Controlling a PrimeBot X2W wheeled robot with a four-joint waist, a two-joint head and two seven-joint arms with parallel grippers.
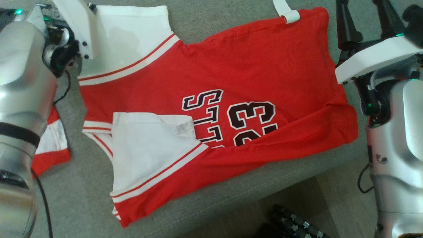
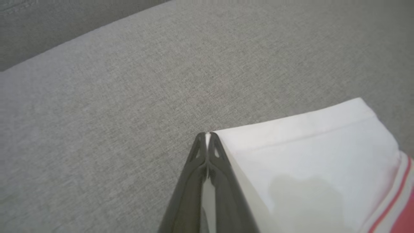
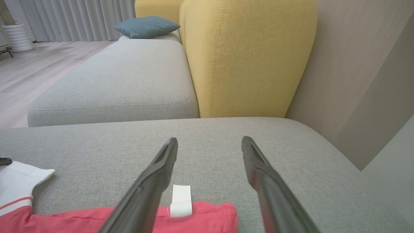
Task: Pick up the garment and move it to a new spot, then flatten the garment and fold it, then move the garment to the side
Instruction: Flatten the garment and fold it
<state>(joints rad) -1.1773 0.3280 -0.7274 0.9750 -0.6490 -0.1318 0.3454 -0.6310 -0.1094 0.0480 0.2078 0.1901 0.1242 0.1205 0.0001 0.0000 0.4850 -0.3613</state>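
Left hand (image 2: 207, 134) clamps red-and-white basketball jersey (image 1: 251, 66) at white sleeve corner (image 2: 307, 155).
Right hand (image 3: 209, 142) wide, above jersey's red edge; grey fabric sofa (image 2: 113, 97) beneath.

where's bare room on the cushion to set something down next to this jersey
Free: grey sofa cushion between the hem of the red and white basketball jersey and the yellow backrest, and beyond its white sleeve. Crowded: the middle, under the jersey.

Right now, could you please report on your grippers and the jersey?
Left gripper shut on the jersey, white sleeve corner. Right gripper open over its red hem. Spread on grey sofa; red-white cloth beside left arm.
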